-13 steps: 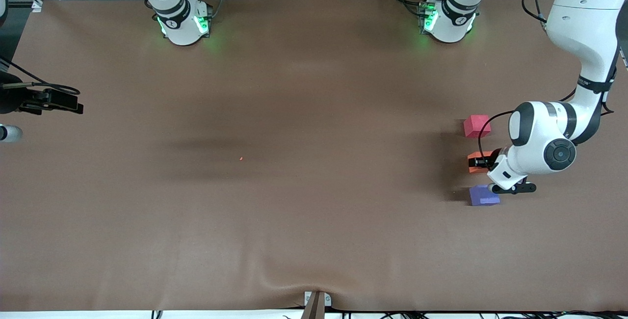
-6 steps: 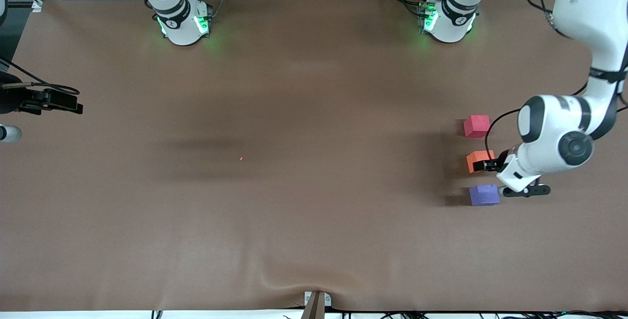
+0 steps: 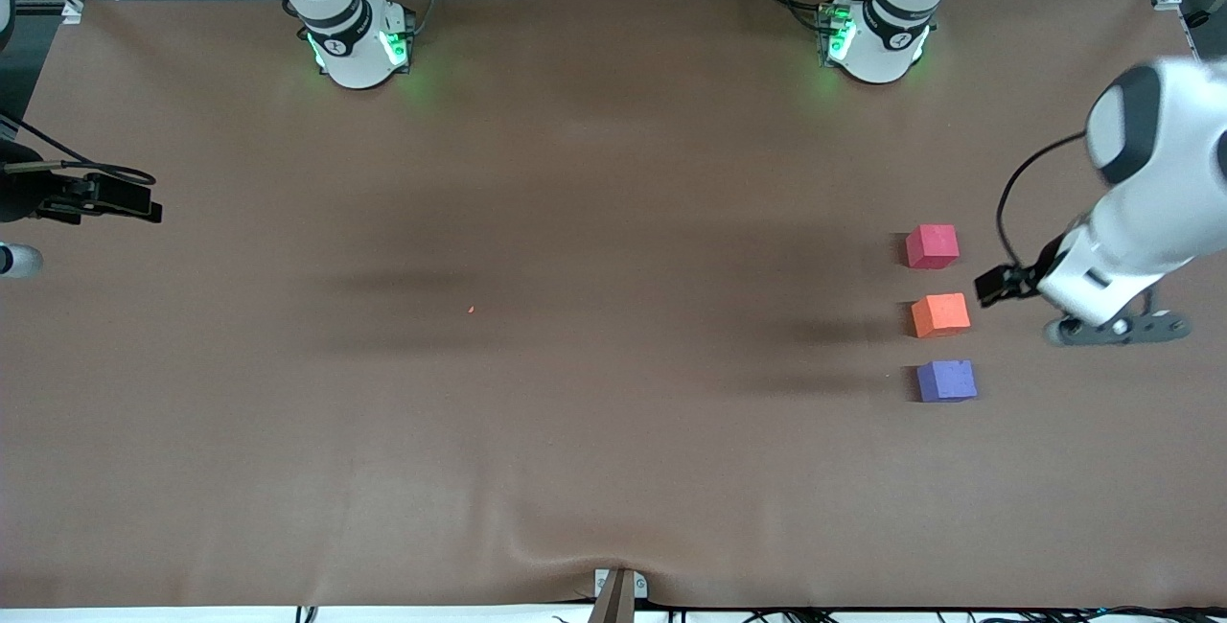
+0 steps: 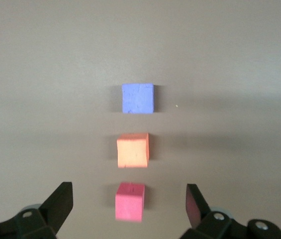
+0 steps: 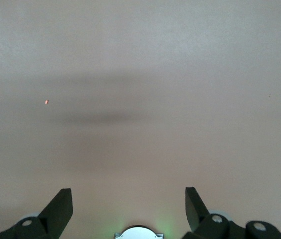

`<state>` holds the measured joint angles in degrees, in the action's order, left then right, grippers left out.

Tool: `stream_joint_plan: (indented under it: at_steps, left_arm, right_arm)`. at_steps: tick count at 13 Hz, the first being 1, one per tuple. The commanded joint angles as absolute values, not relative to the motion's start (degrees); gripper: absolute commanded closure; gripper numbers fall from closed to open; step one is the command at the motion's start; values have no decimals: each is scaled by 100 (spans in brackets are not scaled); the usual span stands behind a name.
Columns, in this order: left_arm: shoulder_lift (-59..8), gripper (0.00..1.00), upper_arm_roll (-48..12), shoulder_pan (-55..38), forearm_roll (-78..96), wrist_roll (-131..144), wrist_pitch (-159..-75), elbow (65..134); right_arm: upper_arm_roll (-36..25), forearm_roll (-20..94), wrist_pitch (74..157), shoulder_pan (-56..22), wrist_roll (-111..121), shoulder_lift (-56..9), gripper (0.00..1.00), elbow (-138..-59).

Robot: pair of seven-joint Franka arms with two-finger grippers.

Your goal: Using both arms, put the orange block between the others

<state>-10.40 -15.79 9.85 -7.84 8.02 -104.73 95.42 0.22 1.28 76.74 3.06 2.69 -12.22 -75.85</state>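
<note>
Both jaws open; orange block [image 3: 939,314] btwn others.

Three cubes stand in a row on the worktop [image 3: 575,220] toward the left arm's end, apart from one another: the orange block [image 3: 939,314] in the middle, one other cube [image 3: 932,246] farther from the front camera, another cube [image 3: 946,380] nearer.
</note>
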Motion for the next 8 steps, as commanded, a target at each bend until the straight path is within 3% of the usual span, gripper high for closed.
stream_joint_plan:
  at_steps: [1, 6, 8]
  left_arm:
    - [-994, 0, -1845, 1037, -581, 791, -9495, 8764]
    - [-317, 0, -1741, 1002, -149, 449, -8877, 8736]
    - [-308, 0, -1138, 260, -167, 439, -8702, 8597]
  right_arm:
    - [35, 141, 7646, 308, 202, -1195, 0, -7541]
    - [35, 141, 7646, 308, 202, -1195, 0, -7541]
    - [35, 141, 7646, 299, 202, -1195, 0, -7541]
